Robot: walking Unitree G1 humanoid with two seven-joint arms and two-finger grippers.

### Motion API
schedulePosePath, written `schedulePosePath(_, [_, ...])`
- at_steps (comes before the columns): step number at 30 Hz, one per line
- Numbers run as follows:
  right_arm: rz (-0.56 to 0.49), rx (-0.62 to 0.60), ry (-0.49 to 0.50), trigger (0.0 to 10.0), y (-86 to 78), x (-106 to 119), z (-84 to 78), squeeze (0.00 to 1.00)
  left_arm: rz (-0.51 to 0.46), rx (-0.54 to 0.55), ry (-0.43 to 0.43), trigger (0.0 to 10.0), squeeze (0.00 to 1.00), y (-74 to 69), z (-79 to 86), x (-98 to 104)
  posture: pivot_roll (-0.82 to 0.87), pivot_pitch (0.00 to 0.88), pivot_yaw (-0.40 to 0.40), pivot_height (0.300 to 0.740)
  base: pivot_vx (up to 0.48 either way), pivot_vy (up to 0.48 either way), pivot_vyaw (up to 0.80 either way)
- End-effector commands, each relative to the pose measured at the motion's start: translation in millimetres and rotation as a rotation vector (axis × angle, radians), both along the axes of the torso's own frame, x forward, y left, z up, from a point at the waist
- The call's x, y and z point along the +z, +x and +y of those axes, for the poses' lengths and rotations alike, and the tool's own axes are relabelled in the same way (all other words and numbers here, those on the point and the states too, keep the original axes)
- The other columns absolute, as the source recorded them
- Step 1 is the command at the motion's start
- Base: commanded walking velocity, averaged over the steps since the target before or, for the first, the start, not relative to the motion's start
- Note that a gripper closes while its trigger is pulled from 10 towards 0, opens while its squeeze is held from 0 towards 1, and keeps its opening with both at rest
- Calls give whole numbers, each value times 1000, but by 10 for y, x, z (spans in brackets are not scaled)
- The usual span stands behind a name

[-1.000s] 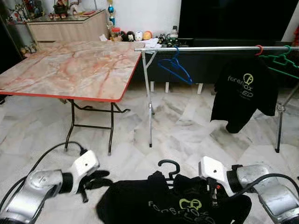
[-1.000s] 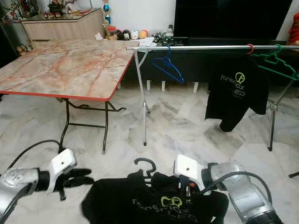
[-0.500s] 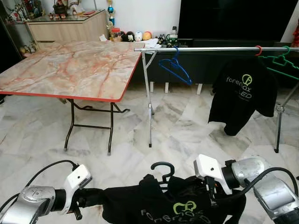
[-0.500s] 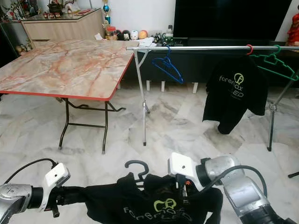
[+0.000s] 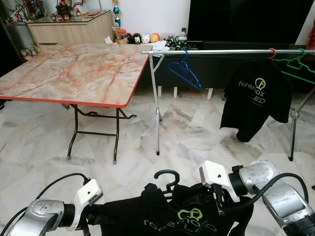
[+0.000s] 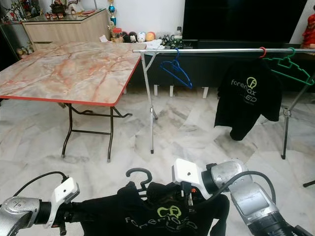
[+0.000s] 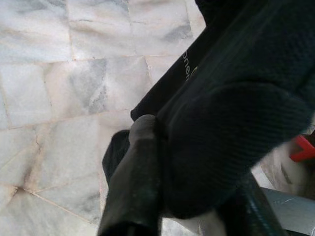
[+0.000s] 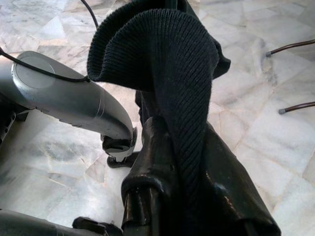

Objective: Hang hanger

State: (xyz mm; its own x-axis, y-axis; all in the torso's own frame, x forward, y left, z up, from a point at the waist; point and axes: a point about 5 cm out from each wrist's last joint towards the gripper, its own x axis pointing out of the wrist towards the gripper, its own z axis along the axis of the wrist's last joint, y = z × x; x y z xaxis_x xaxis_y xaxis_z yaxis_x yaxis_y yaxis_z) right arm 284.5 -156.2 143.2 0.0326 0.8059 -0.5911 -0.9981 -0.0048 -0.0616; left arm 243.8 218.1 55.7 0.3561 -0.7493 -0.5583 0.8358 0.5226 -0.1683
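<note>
Marble floor tiles [image 5: 29, 147], grey-veined and glossy, spread under me. Nearest, my left gripper [image 7: 162, 162] and my right gripper [image 8: 177, 162] each pinch a fold of a black ribbed-knit T-shirt [image 5: 167, 216], stretched sideways between them low before me. Its black hanger [image 5: 167, 178] pokes its curved hook upward from the collar. Beyond stands a folding table [image 5: 74, 73] with a red-edged marble-pattern top, then a steel clothes rail [image 5: 216, 51] carrying a blue hanger [image 5: 184, 71], another black T-shirt [image 5: 256, 101] and a green hanger [image 5: 298, 66].
</note>
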Motion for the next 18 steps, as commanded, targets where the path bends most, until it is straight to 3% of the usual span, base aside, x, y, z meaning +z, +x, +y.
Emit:
schedulePosePath(1, [-52, 31, 13, 10000, 59, 137, 51, 0, 3, 1, 16, 0, 0, 15, 1, -24, 41, 30, 36, 740, 0, 0, 0])
schedulePosePath(18, [-90, -30, 25, 10000, 161, 162, 30, 0, -26, 59, -19, 0, 0, 125, -33, -36, 38, 28, 35, 740, 0, 0, 0])
